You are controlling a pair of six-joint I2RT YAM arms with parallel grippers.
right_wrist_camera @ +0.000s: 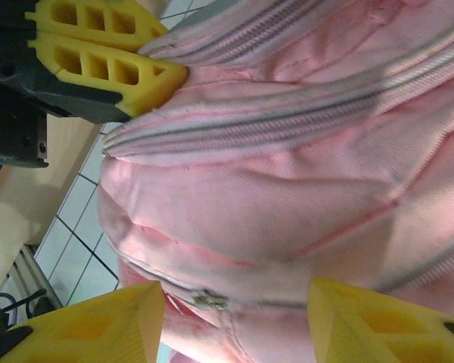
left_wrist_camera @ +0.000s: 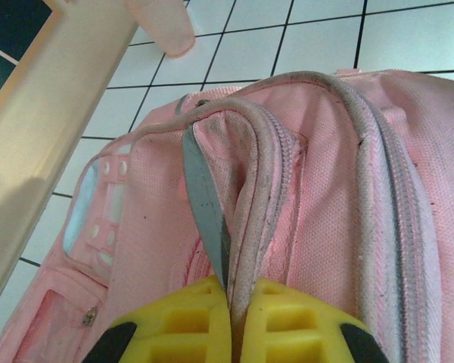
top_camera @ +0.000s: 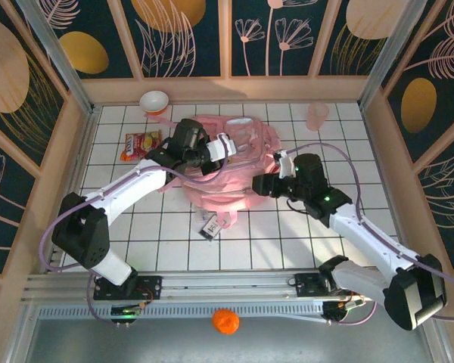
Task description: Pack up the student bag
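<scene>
The student bag (top_camera: 238, 178), a big soft pink backpack, lies in the middle of the tiled table. My left gripper (top_camera: 225, 145) is at its upper left part. In the left wrist view this gripper (left_wrist_camera: 236, 291) is shut on the bag's (left_wrist_camera: 340, 227) light zipper trim, with a grey strip (left_wrist_camera: 204, 204) caught beside it. My right gripper (top_camera: 261, 185) is at the bag's right side. In the right wrist view it (right_wrist_camera: 234, 291) stands open against the pink fabric (right_wrist_camera: 287, 189), a metal zipper slider (right_wrist_camera: 209, 300) between its fingers. The left gripper's yellow fingers (right_wrist_camera: 110, 60) show at that view's top left.
A white bowl (top_camera: 153, 100) and a snack packet (top_camera: 140, 144) lie at the back left. A translucent pink cup (top_camera: 316, 115) stands at the back right. A small dark item (top_camera: 210, 227) lies by the bag's near strap. An orange ball (top_camera: 225, 321) sits below the rail.
</scene>
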